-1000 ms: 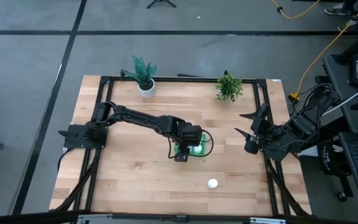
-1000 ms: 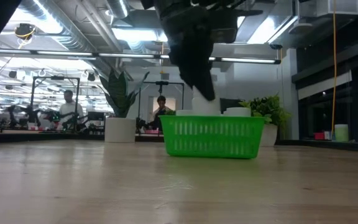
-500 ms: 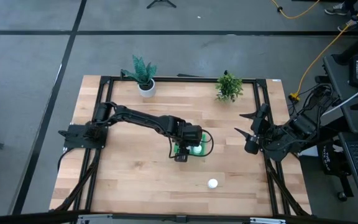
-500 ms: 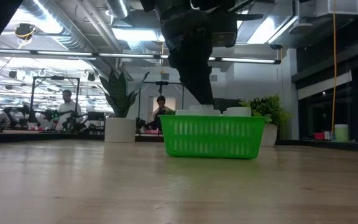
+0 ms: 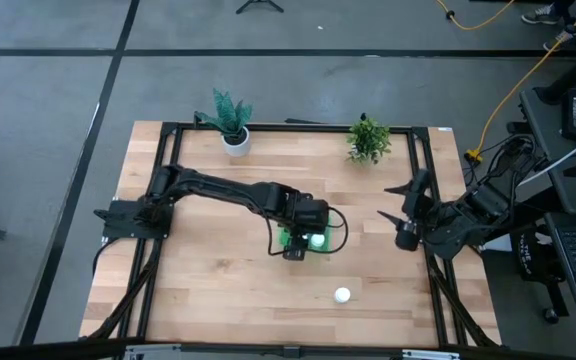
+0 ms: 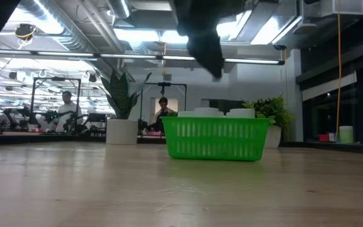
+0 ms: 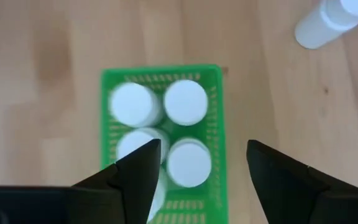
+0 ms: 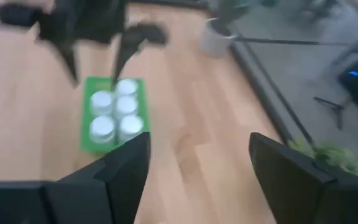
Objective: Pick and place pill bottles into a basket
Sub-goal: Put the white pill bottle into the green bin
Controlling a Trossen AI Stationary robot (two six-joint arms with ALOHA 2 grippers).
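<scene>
The green basket (image 5: 315, 241) (image 7: 160, 73) stands near the table's middle with several white pill bottles (image 7: 186, 102) upright inside it. My left gripper (image 5: 301, 238) (image 7: 204, 149) hangs open and empty above the basket, fingers pointing down; in the low view it is well above the rim (image 6: 207, 47). One more bottle (image 5: 342, 295) (image 7: 328, 18) stands on the table, nearer the front edge and right of the basket. My right gripper (image 5: 396, 200) (image 8: 197, 140) waits open and empty at the table's right edge.
Two potted plants stand at the far edge, one in a white pot (image 5: 232, 122) at the left and one at the right (image 5: 368, 138). A black frame (image 5: 268, 127) runs around the table. Bare wood lies to the left of and in front of the basket.
My left gripper has lowered a white bottle into the basket, left it standing there, and gone straight up clear of the rim. The basket and the loose bottle have stayed where they were.
</scene>
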